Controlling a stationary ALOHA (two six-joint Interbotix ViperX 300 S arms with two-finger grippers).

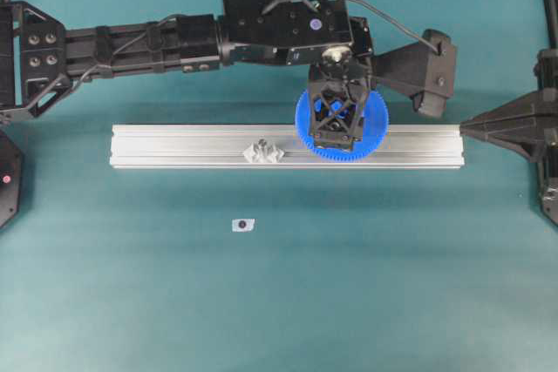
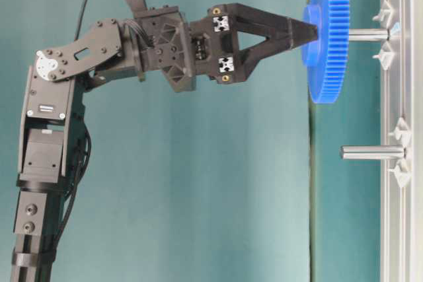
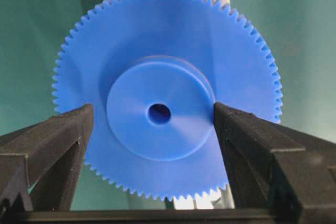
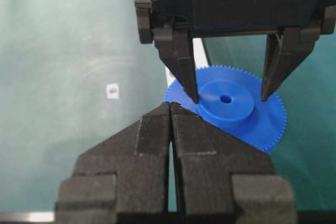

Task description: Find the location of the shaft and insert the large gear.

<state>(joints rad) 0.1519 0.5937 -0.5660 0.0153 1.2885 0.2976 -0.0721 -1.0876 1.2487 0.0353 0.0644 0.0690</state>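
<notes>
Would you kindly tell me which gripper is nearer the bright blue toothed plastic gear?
Left. The left gripper is open, with its fingers on either side of the bright blue toothed plastic gear's hub; the right gripper is shut, well clear of its rim.

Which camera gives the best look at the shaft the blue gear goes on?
The table-level view: the shaft shows side-on, running from the rail into the blue gear. In the overhead and both wrist views the gear covers it.
</notes>
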